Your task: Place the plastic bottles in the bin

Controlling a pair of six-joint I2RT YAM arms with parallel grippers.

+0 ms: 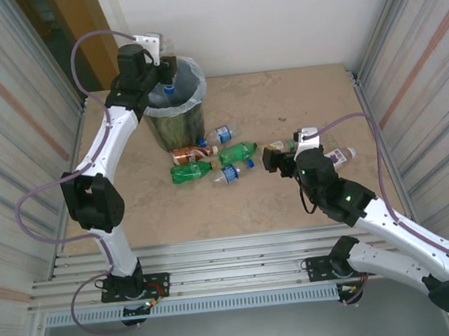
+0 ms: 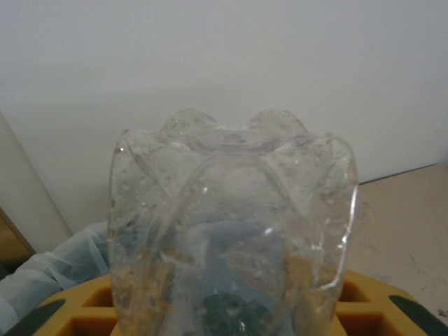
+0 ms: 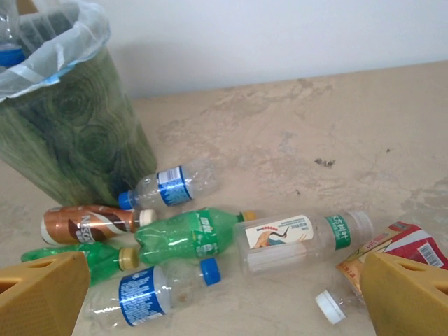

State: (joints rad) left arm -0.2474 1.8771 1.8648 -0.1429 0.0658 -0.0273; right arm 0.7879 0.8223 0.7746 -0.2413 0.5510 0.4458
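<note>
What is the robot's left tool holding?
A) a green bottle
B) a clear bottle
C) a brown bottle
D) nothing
B: the left tool is shut on a clear bottle, whose see-through bottom faces the wrist camera, over the bin.
</note>
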